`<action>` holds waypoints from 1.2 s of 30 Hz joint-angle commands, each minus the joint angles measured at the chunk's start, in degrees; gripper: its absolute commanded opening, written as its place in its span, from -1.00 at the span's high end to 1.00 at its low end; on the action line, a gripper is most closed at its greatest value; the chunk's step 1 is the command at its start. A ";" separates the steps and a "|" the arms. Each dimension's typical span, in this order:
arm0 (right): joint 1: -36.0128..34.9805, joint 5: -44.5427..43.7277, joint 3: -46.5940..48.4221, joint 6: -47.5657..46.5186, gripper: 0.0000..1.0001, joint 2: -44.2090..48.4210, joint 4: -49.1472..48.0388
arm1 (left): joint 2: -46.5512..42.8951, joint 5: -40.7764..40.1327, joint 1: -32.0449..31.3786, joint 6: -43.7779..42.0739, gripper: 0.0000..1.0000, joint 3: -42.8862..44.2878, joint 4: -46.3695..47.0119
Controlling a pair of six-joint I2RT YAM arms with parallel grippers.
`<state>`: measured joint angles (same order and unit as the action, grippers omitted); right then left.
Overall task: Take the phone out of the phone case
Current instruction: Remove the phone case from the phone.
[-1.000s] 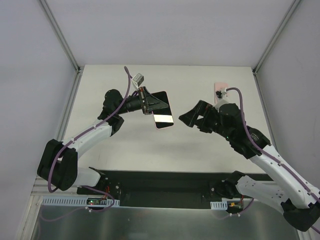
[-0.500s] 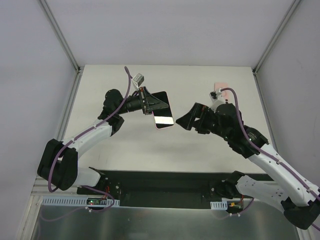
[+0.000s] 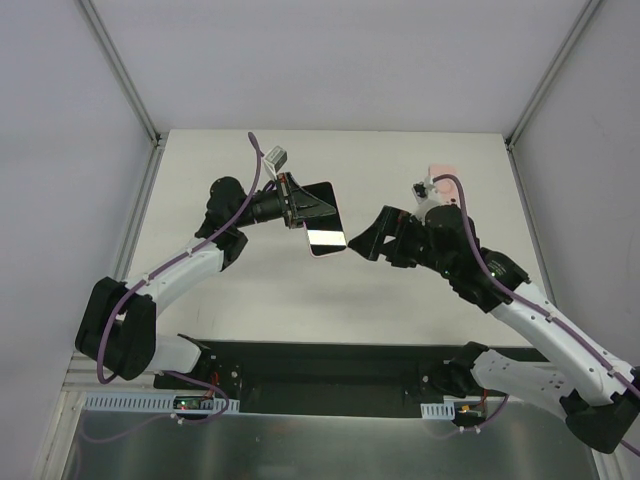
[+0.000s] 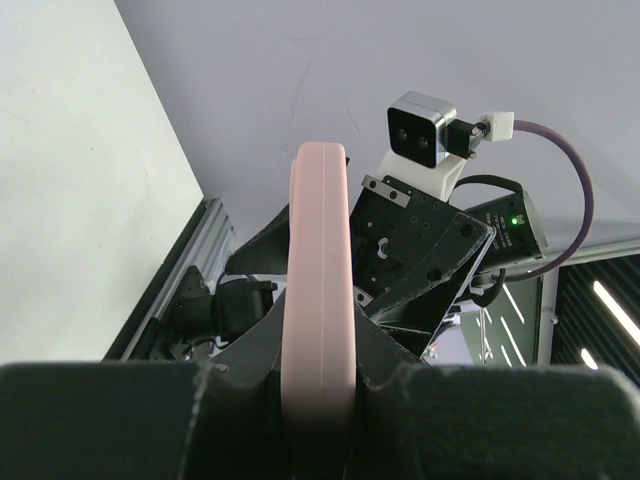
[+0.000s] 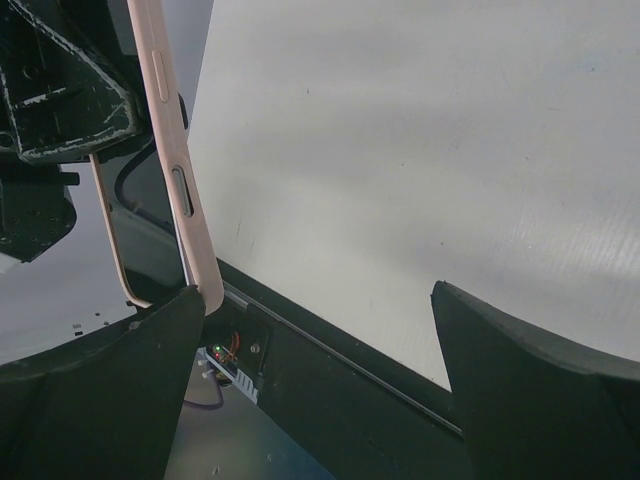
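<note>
Overhead view — right pincer point(image 3: 365, 243), jaws wide, has slid left above tabletop point(image 3: 400, 160) toward phone case point(image 3: 326, 226). Left pincer point(image 3: 300, 212) stays clamped on phone case, holding it aloft at center-left, glossy screen toward camera. Phone not yet out; two-arm pull looks likely next.
Left wrist view — pink phone case point(image 4: 322, 300) edge-on between narrow jaws; right arm's camera point(image 4: 420, 132) beyond.
Right wrist view — side buttons point(image 5: 183, 190) near view-left finger point(image 5: 100, 400), apparently untouched.
Writing: none legible.

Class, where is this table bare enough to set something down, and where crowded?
Bare: the table, far strip from left gripper to pink item, and near strip by the bases. Crowded: centre, where cased phone faces open right gripper.
</note>
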<state>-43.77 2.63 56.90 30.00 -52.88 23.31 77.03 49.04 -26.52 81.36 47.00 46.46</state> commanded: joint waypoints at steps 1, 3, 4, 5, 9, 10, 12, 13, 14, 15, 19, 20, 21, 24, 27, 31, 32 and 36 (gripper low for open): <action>-0.79 0.44 0.05 -1.43 -0.99 -1.87 -0.81 | -0.74 -0.52 -0.11 1.52 1.00 3.89 5.31; -0.79 0.44 -0.56 -1.35 -0.99 -2.92 -1.25 | -0.66 -0.61 -0.11 2.04 1.00 3.80 6.18; -0.79 0.44 -0.74 -1.26 -0.99 -3.36 -1.25 | -0.66 -0.61 -0.11 2.31 1.00 3.71 6.54; -0.79 0.62 -1.00 -1.17 -1.00 -3.72 -1.60 | -0.66 -0.61 -0.11 3.01 1.00 3.62 6.98; -0.88 0.88 -2.41 -0.91 -0.99 -5.47 -3.01 | -0.83 -0.61 -0.11 3.89 1.00 3.27 8.12; -0.88 0.97 -2.41 -0.73 -0.99 -5.82 -3.01 | -0.83 -0.78 -0.11 4.07 1.00 3.18 8.47; -0.88 0.97 -2.32 -0.91 -1.00 -6.70 -3.01 | -1.01 -0.78 -0.11 4.42 1.00 3.18 8.65; -0.88 1.06 -2.24 -0.82 -0.99 -6.97 -3.09 | -1.10 -0.70 -0.11 4.42 1.00 3.10 8.74; -0.88 1.23 -2.15 -0.91 -0.99 -7.14 -3.18 | -1.18 -0.70 -0.11 4.42 1.00 3.09 8.74; -0.88 1.41 -1.97 -0.73 -0.99 -7.76 -3.36 | -1.19 -0.78 -0.11 4.59 1.00 3.01 8.74; -0.97 3.51 -2.50 0.58 -0.99 -7.85 -7.39 | -1.45 -1.05 -0.20 4.86 1.00 2.22 9.18; -0.79 4.74 -3.54 1.11 -0.99 -7.68 -10.71 | -1.54 -1.05 -0.20 5.29 1.00 1.52 9.96; -0.88 5.36 -4.08 2.77 -0.99 -7.59 -12.57 | -1.54 -1.05 -0.20 5.56 1.00 1.25 10.49; -0.79 8.43 -6.98 6.20 -0.99 -7.67 -21.79 | -1.27 -1.14 -0.20 6.53 1.00 0.20 11.98; -0.79 10.20 -9.78 10.68 -0.99 -7.76 -31.20 | -1.27 -1.14 -0.20 7.32 1.00 -0.68 13.22; -0.44 11.86 -10.67 13.85 -0.99 -8.37 -38.42 | -1.27 -0.79 -0.11 7.67 1.00 -1.13 14.54; -0.35 12.91 -10.24 14.38 -0.99 -8.64 -39.65 | -1.19 -0.70 -0.11 7.67 1.00 -0.95 14.63; 0.35 16.08 -6.99 13.86 -0.98 -11.88 -39.75 | -1.19 0.01 -0.11 7.93 1.00 -0.51 15.41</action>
<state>-43.55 14.55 45.87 41.71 -61.06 -5.39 77.76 47.42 -24.27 86.13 44.77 54.11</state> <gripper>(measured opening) 0.994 0.123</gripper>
